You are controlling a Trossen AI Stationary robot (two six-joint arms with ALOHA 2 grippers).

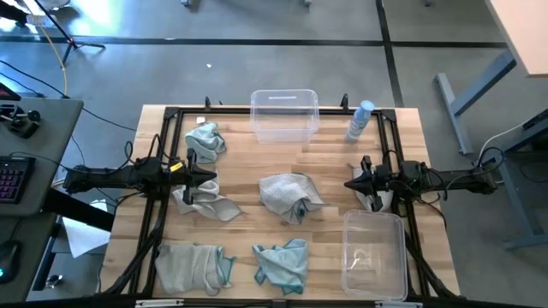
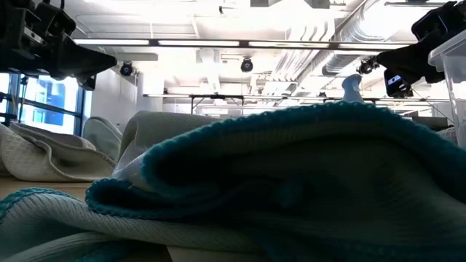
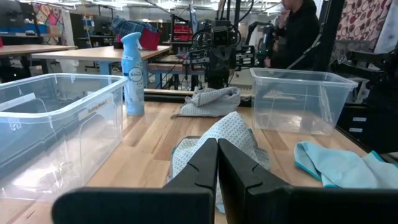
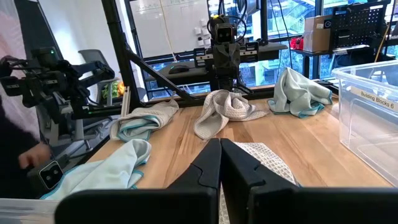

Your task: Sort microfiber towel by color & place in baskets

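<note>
Several microfiber towels lie crumpled on the wooden table: a teal one (image 1: pixel 205 141) at the far left, a grey one (image 1: pixel 204 202) below my left gripper, a grey one (image 1: pixel 291 197) in the middle, a grey-and-teal one (image 1: pixel 193 265) at the near left, a teal one (image 1: pixel 282 263) at the near middle, and a pale one (image 1: pixel 378 200) under my right arm. One clear basket (image 1: pixel 284 115) stands at the far middle, the other (image 1: pixel 374 252) at the near right. My left gripper (image 1: pixel 211 177) and my right gripper (image 1: pixel 350 184) are shut, empty and above the table, facing each other.
A white-blue spray bottle (image 1: pixel 360 121) stands right of the far basket. A black metal frame (image 1: pixel 171 115) runs around the table. A person (image 3: pixel 301 31) stands beyond the table's right side. Bare wood (image 1: pixel 248 167) lies between the towels.
</note>
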